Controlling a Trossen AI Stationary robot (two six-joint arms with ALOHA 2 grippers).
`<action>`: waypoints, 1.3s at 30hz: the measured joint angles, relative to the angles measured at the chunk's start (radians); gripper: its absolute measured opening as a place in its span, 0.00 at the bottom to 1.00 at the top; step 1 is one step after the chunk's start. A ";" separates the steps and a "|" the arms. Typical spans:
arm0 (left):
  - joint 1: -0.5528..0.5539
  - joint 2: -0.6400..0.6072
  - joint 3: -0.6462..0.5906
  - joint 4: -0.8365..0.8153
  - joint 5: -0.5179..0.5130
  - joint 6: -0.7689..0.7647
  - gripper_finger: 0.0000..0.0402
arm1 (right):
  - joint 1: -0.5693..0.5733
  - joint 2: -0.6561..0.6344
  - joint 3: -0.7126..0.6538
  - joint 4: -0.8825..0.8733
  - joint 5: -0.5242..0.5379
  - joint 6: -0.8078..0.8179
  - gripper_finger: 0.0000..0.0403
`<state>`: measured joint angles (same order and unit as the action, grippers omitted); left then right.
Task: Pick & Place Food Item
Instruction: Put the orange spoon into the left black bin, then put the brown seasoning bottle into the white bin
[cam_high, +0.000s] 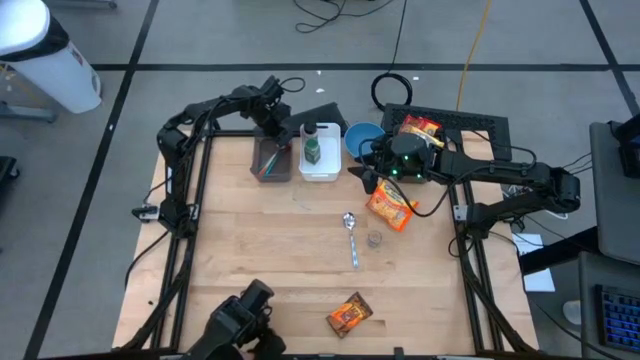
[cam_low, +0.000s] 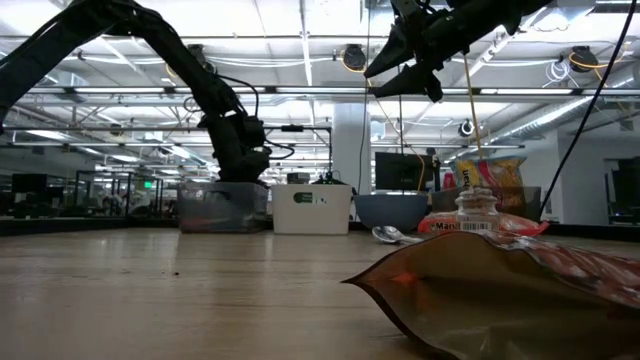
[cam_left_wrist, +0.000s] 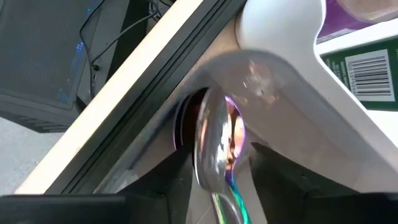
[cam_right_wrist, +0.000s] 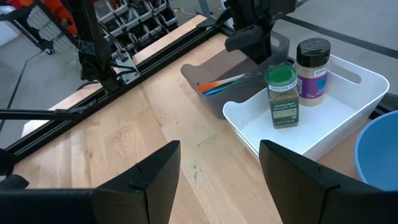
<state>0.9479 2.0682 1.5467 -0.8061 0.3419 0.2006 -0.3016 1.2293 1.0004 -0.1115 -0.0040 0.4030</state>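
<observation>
wood table (cam_high: 260, 250), two dark arms over its far edge. left gripper (cam_high: 275, 128) sits low over the grey bin (cam_high: 271, 160) at the far left; in its wrist view a shiny spoon (cam_left_wrist: 214, 146) shows between the fingers, but grip or release cannot be told. right gripper (cam_high: 368, 172) hangs above the table, just beside the blue bowl (cam_high: 362, 138), jaws apart and empty; the right wrist view confirms the gap.

white bin (cam_high: 321, 152) next to the grey one holds two spice jars: green-lidded jar (cam_right_wrist: 282, 96), label starts "spices", and a black-lidded jar (cam_right_wrist: 311, 62) with purple label, text too small. coloured sticks lie in the grey bin.

food items: orange snack bag (cam_high: 391, 206) on the table under the right arm; second bag (cam_high: 421, 129) in a grey bin at far right; small orange packet (cam_high: 350, 315) near the front edge, lettering unreadable. second spoon (cam_high: 351, 237) lies mid-table, small clear jar (cam_high: 375, 240) just beside it.
</observation>
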 joint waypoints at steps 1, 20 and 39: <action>0.000 0.000 0.000 -0.008 -0.001 0.000 0.43 | 0.000 0.000 0.000 0.000 0.000 0.000 0.53; 0.004 -0.160 0.000 -0.059 -0.154 0.000 0.50 | 0.000 0.000 0.000 0.001 -0.001 -0.004 0.53; -0.022 -0.578 0.000 0.058 -0.159 -0.101 0.50 | 0.000 0.000 0.000 0.056 0.003 -0.004 0.53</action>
<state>0.9256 1.4905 1.5467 -0.7485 0.1825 0.0994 -0.3013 1.2289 1.0007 -0.0558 -0.0014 0.3991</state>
